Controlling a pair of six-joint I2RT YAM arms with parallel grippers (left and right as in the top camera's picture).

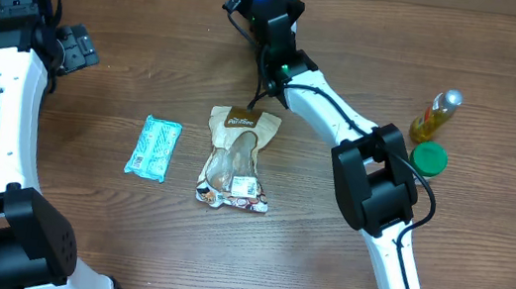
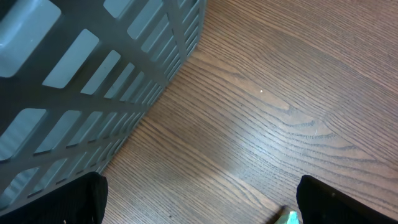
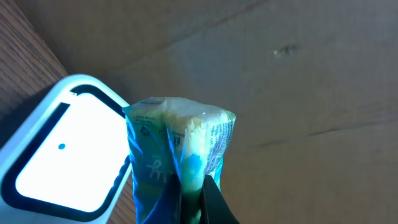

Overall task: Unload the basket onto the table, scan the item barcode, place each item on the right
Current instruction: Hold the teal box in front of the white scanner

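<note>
Right gripper (image 3: 191, 200) pinches a teal packet (image 3: 177, 143) beside the white scanner (image 3: 62, 155); left gripper (image 2: 199, 205) spread wide.

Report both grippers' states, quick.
Left gripper: open, holding nothing, beside the grey basket.
Right gripper: shut on the blue-green packet, next to the lit scanner.

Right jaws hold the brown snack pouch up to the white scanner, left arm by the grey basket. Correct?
No: the right wrist view shows the right jaws shut on a crinkled teal plastic packet at the white scanner. The brown snack pouch lies on the table.
</note>
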